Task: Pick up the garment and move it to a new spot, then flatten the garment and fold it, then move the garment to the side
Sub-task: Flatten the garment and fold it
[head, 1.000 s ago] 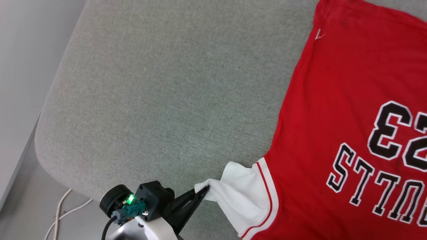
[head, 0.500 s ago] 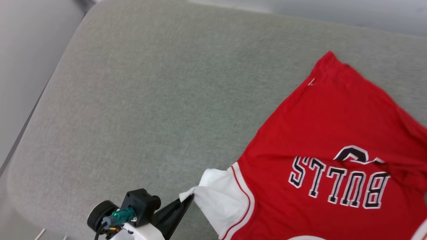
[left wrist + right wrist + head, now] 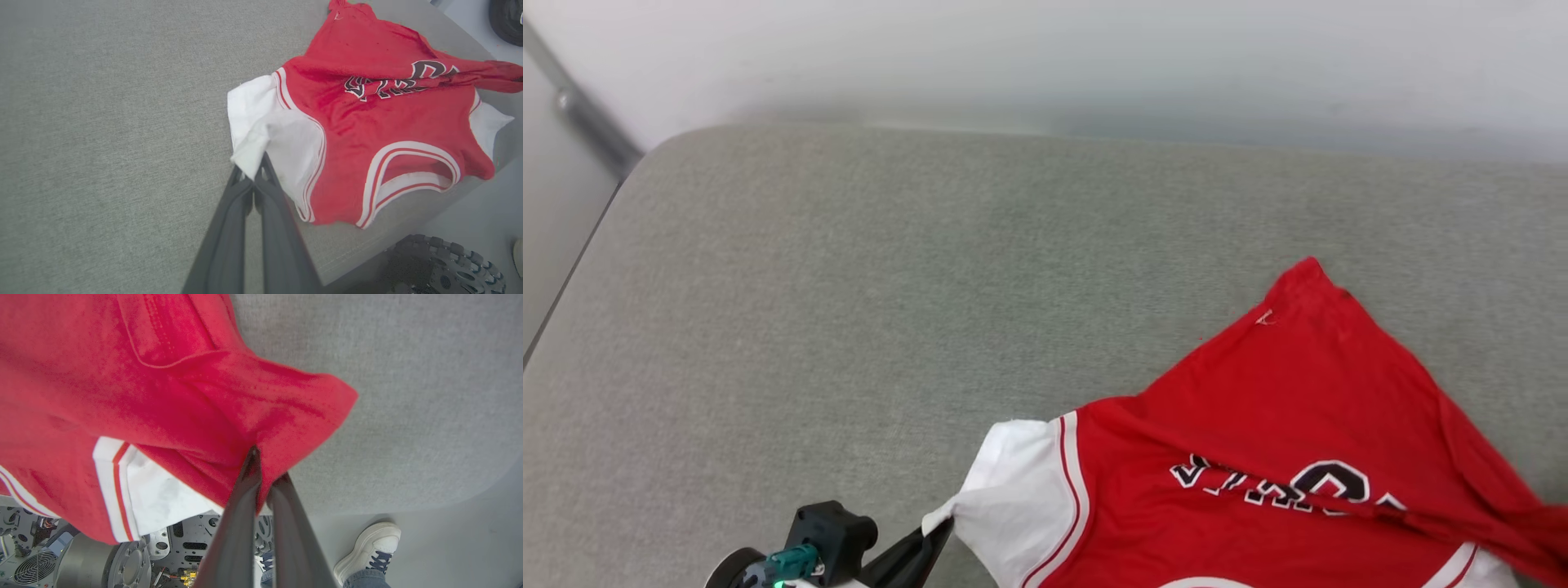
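Since the earlier frame the camera has tipped up, and apart from that the shirt (image 3: 1258,408) has changed shape: its red body now buckles in a ridge over the black lettering (image 3: 1282,490), which previously lay open. The shirt sits at the near right of the grey cushion (image 3: 849,286), its collar end at the near edge. The left gripper (image 3: 252,176) is pinched closed on the tip of a white sleeve (image 3: 265,130); the right gripper (image 3: 266,463) is clamped on a bunch of red cloth, raised off the cushion. A person's shoe (image 3: 367,547) stands on the floor nearby. The step appears to be reshaping the shirt in place. To do it well, both arms should spread wide enough to pull out the ridge, and lay the far hem down first.
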Controlling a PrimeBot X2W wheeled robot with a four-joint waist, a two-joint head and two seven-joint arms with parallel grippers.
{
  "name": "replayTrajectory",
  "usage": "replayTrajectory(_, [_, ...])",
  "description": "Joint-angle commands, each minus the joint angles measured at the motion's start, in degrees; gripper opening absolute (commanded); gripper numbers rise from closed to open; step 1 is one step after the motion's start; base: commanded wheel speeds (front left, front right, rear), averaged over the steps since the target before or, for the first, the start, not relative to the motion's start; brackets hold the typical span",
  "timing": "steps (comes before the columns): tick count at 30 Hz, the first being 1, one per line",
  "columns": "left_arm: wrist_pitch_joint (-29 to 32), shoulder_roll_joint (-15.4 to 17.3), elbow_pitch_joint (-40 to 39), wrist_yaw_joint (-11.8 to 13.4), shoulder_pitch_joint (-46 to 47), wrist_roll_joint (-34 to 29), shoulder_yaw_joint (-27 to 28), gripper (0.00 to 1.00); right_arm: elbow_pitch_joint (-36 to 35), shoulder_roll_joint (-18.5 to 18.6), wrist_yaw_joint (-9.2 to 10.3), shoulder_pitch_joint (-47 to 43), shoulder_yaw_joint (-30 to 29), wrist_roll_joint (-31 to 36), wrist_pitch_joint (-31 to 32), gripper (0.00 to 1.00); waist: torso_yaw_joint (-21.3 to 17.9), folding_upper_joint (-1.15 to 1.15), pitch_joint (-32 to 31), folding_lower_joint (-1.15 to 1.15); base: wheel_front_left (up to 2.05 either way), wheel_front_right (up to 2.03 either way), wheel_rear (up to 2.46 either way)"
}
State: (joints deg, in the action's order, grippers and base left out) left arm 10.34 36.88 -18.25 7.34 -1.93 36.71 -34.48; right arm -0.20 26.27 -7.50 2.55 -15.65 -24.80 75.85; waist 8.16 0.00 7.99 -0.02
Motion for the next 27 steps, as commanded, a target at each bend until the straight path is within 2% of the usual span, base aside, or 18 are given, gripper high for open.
replayTrajectory(1, [-0.65, -0.07, 0.62, 0.41, -0.76, 0.22, 0.32, 0.0, -1.02, -1.31, 0.02, -2.85, -0.2, -0.64, -0.56, 0.0, -1.92, 0.0, -1.7, 0.02, 0.0, 0.0, 0.0])
replayTrajectory(9, [-1.57, -0.62, 2.35, 0.6, -1.21, 0.54, 0.15, 0.0, -2.97, -5.62, 0.02, -9.72, -2.16, -0.48, -3.52, 0.0, -2.95, 0.0, -2.74, 0.02, 0.0, 0.0, 0.0])
replayTrajectory(14, [-1.6, -0.58, 2.15, 0.7, -1.02, 0.64, 0.11, 0.0, -2.6, -6.06, 0.02, -10.81, -1.71, -0.76, -4.73, 0.0, -2.94, 0.0, -2.81, 0.02, 0.0, 0.0, 0.0])
replayTrajectory(15, [-1.54, -0.53, 2.03, 0.71, -0.9, 0.61, 0.1, 0.0, -2.96, -5.52, 0.02, -10.54, -1.1, -0.99, -5.28, 0.13, -2.87, 0.0, -2.72, 0.02, 0.0, 0.0, 0.0])
replayTrajectory(16, [-1.47, -0.49, 1.95, 0.71, -0.74, 0.58, 0.11, 0.0, -3.25, -4.86, 0.02, -10.22, -0.61, -1.07, -6.24, 0.95, -2.77, 0.0, -2.61, 0.02, 0.0, 0.0, 0.0])
replayTrajectory(17, [-1.41, -0.46, 1.9, 0.74, -0.6, 0.52, 0.09, 0.0, -3.01, -4.53, 0.03, -9.96, -0.37, -1.27, -6.61, 1.0, -2.66, 0.0, -2.54, 0.02, 0.0, 0.0, 0.0])
replayTrajectory(22, [-1.32, -0.51, 1.35, 1.11, -0.42, 0.34, 0.01, 0.0, -4.87, -1.77, 0.02, -7.04, 2.65, -3.27, -7.41, 1.0, -1.87, 0.0, -2.08, 0.02, 0.0, 0.0, 0.0])
replayTrajectory(27, [-1.18, -0.42, 0.36, 1.12, 0.43, -0.15, 0.09, 0.0, -8.83, -0.55, 0.02, -1.41, 4.4, -5.12, -7.38, 1.0, -0.17, 0.0, -0.41, 0.02, 0.0, 0.0, 0.0])
